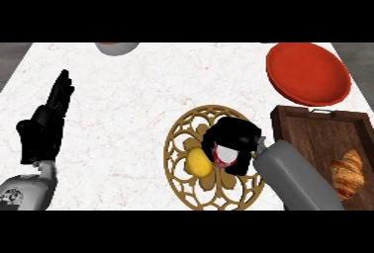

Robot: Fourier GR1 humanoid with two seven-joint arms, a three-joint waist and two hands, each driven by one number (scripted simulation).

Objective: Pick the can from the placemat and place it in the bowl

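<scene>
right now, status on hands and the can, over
Left hand open, resting at left. Right hand curled round can over placemat. Lemon beside it. Red bowl far right.

Bench (131,99) bare between placemat (179,148) and red bowl (306,71); passage open there. Wooden tray (306,133) with croissant (347,173) just right of placemat blocks the right side. Lemon (198,163) on placemat. Left hand (45,126) at left edge.

- You find no readable text, label, brand, number or sign anywhere on the counter.
- The can (225,154), mostly hidden inside the right hand (235,141), shows you no legible print.
</scene>
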